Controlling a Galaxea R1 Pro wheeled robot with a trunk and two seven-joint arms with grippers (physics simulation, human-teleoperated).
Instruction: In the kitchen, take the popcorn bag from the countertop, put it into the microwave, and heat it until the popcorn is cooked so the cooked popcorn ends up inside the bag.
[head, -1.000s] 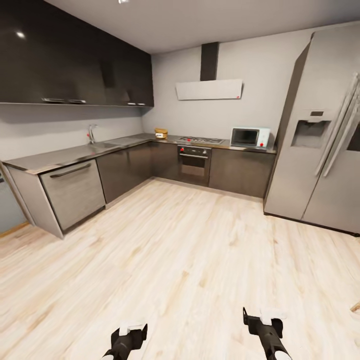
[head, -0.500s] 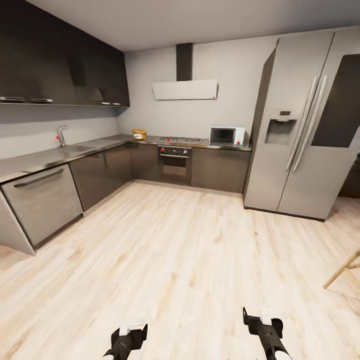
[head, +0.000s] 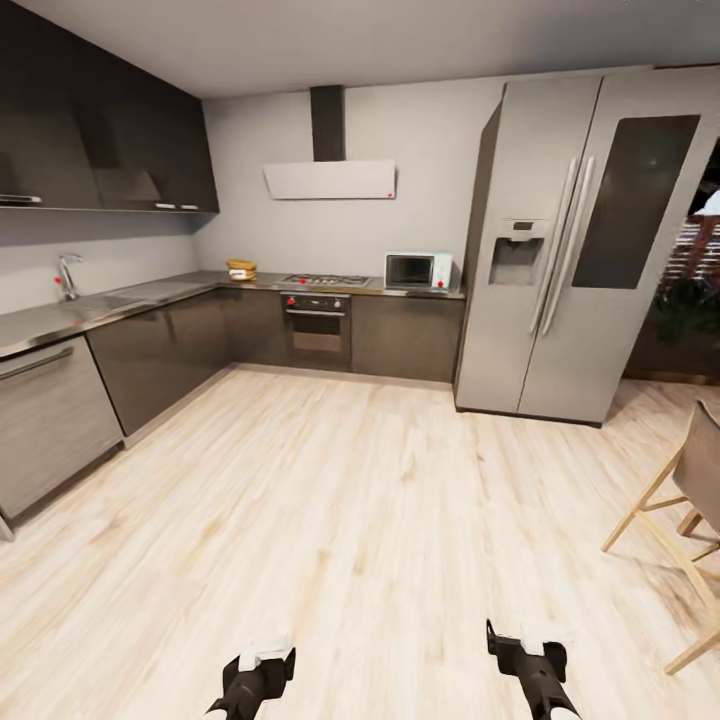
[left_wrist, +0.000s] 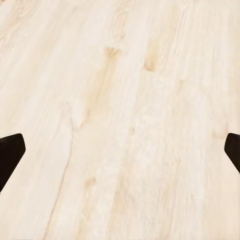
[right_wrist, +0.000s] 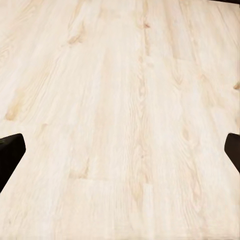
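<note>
kitchen seen from across a pale wood-plank floor (head: 380, 500), both claws spread and empty.

one boxy mint microwave (head: 418, 271) sits on the matte countertop (head: 150, 295) beside the tall steel fridge (head: 570, 250); one small tan popcorn bag (head: 241, 270) rests at the counter's corner. left gripper (left_wrist: 120, 155) and right gripper (right_wrist: 120, 155): two dark fingertips each, wide apart over the planks.

Black fingertips (left_wrist: 10, 157) of the left gripper cut off at both sides of its wrist view, small golden-tan item (head: 241, 269) on the far grey countertop (head: 150, 295) too small to identify, wooden chair (head: 680, 520) cropped by the frame edge
</note>
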